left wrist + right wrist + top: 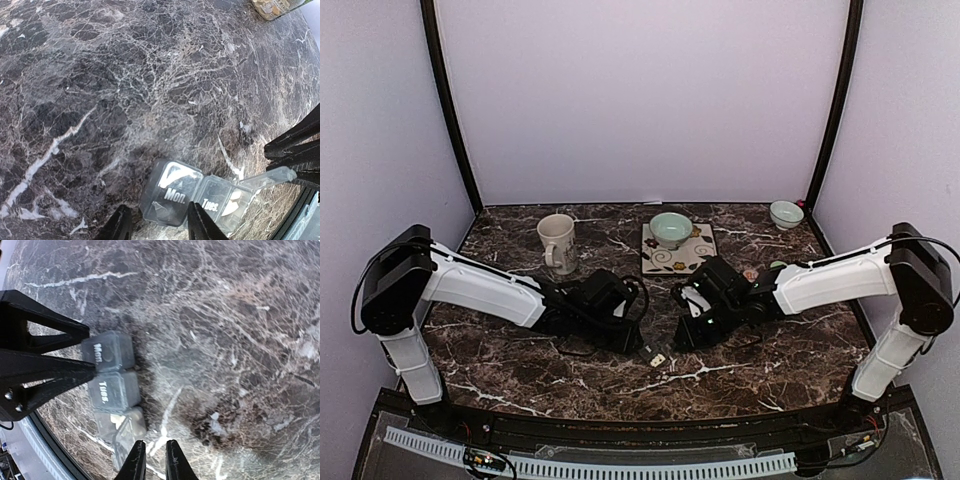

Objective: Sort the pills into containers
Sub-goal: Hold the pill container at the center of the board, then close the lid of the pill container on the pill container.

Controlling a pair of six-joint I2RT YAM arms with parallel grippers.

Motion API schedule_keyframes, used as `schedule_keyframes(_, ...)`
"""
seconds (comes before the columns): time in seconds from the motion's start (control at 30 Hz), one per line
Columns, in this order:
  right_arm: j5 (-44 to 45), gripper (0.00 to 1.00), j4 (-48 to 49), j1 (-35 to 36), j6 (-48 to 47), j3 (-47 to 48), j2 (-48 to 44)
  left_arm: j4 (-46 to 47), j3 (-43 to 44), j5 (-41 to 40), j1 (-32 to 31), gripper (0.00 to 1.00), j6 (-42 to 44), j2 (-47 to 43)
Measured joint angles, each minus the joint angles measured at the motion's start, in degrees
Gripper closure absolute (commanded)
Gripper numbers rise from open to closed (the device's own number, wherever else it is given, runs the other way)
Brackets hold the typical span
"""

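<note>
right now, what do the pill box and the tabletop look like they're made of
Pill box: translucent smoky-grey plastic, slightly glossy; pale shapes show through its walls. Tabletop: dark brown polished marble, or a marble-look laminate; white veins and a soft sheen, but I cannot tell which.

Your containers (112, 390) are a single small strip of three joined square compartments in translucent grey plastic. It lies flat on the table, close to the middle of the near edge. The two lids marked "Mon." and "Tues." are down, and the third compartment's clear lid is swung open. The only pills (233, 200) you can make out are a few pale tan pieces inside, toward that open end.
</note>
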Motion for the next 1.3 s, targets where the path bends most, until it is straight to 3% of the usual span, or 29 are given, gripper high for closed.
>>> schedule_keyframes(0.23, -1.16, 0.81, 0.57, 0.57, -0.07, 1.16, 0.98, -0.42, 0.81, 0.02, 0.00, 0.59, 0.04, 0.48)
schedule_keyframes(0.57, -3.61, 0.63, 0.57, 1.73, -0.74, 2.12, 2.75, -0.79, 1.86, 0.07, 0.00, 0.60, 0.24, 1.16)
schedule_keyframes(1.3, -6.23, 0.61, 0.55, 2.16, -1.31, 4.07, 7.08, -0.85, 2.58, 0.42, 0.00, 0.62, 0.42, 1.77)
